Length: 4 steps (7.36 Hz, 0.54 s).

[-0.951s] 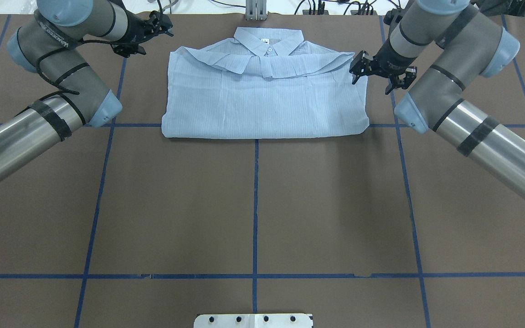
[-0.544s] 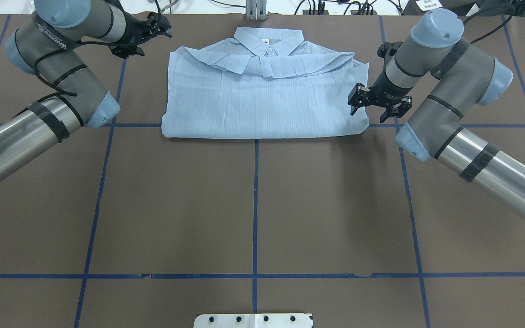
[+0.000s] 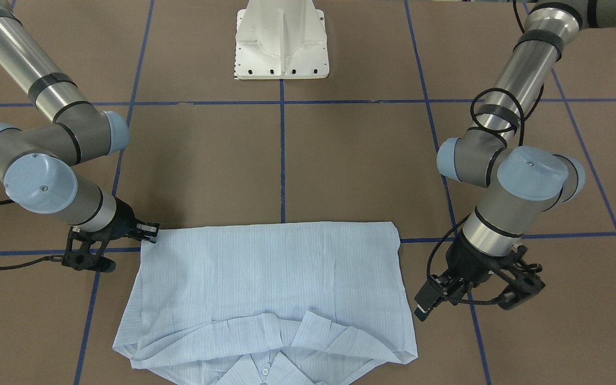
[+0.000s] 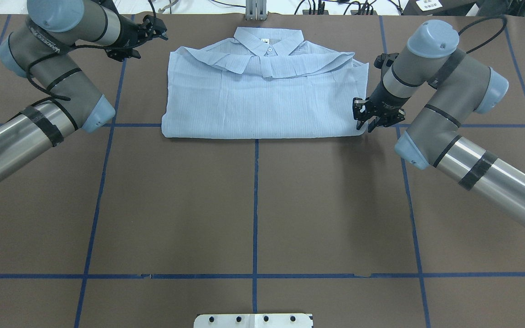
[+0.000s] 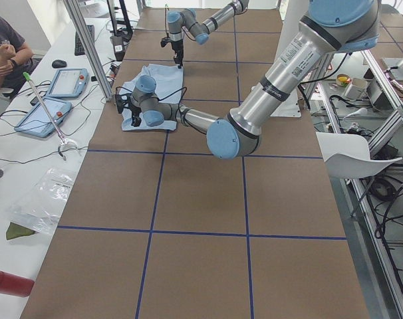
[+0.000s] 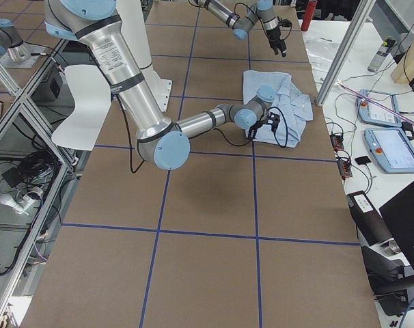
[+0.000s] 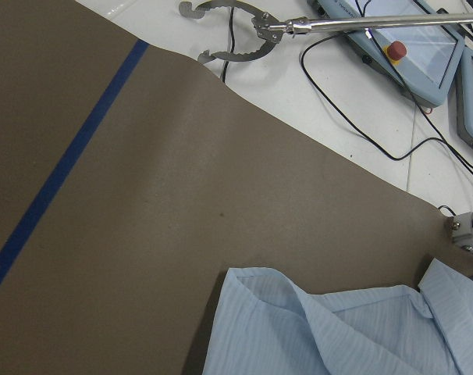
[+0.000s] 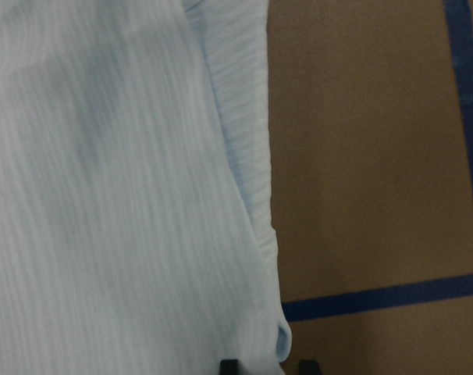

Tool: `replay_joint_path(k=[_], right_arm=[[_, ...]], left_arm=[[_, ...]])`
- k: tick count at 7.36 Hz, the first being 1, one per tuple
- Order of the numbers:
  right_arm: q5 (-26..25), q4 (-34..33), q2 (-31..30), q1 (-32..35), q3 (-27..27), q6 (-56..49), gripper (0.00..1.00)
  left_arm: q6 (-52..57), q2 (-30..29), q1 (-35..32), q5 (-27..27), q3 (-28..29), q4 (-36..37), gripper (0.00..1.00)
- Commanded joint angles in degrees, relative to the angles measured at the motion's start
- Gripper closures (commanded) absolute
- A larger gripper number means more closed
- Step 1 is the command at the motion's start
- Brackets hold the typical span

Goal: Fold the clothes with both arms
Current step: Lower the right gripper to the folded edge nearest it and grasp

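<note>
One shirt [image 4: 262,98], folded to a rectangle at twelve o'clock on the table [image 4: 253,205], likely needs a final fold; right gripper [image 4: 366,122] closes at its five o'clock corner, left gripper [image 4: 146,42] gapes empty at ten.

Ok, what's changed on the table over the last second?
The right gripper travelled back toward the robot along the right edge of the shirt, from beside the shoulder to the near corner. It is closing on that corner. The left gripper only drifted slightly outward beside the far left corner, open. The shirt lies folded as before.
</note>
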Motion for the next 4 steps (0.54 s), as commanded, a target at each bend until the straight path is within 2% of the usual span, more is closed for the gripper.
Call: replay_joint_path(k=[1, 4], right_arm=[[-0.02, 0.13, 0.05, 0.0, 0.15, -0.01, 1.0], [0.6, 0.22, -0.73, 0.44, 2.43, -0.01, 1.0]], left_arm=[[0.08, 0.13, 0.0, 0.0, -0.09, -0.01, 0.0], [0.17, 0.13, 0.0, 0.0, -0.09, -0.01, 0.0]])
